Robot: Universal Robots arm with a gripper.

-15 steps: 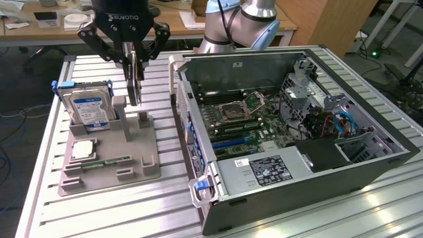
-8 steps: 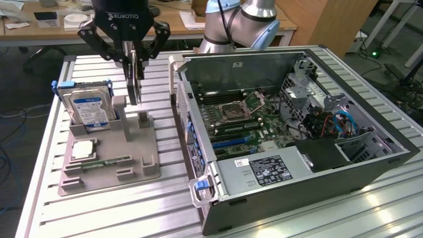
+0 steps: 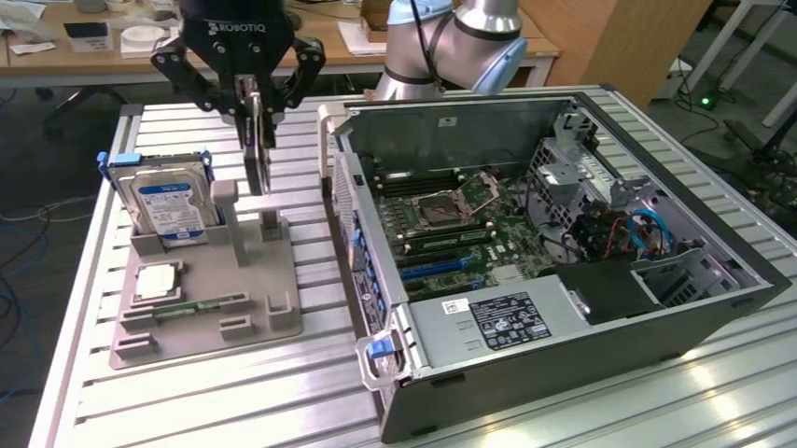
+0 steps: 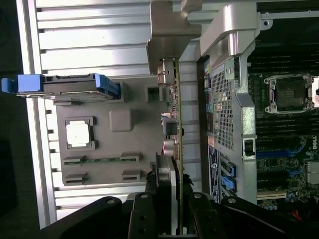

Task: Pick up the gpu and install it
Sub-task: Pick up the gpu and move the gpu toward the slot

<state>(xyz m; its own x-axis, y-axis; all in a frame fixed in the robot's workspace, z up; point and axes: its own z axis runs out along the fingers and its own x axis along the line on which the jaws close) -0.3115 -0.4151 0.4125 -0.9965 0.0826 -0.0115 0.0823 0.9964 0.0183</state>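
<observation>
The gpu [image 3: 257, 154] hangs upright and edge-on, a thin dark card just above the slotted post [image 3: 269, 227] of the grey parts holder. My gripper [image 3: 254, 105] is shut on the card's top edge, with one black finger on each side. In the wrist view the gpu [image 4: 173, 124] runs as a narrow strip away from my gripper [image 4: 169, 201], its silver bracket [image 4: 167, 72] at the far end. It lies between the grey holder and the wall of the open computer case [image 3: 548, 224]. The motherboard's blue slots [image 3: 430, 266] lie inside the case, to the exterior view's right of the card.
The grey holder [image 3: 249, 271] also carries a silver hard drive with a blue label [image 3: 168, 205], a square processor [image 3: 156, 280] and a narrow green memory stick [image 3: 200, 306]. The case's silver-grey power supply [image 3: 498, 322] sits at its near end. All of it rests on a slatted aluminium table [image 3: 224, 392].
</observation>
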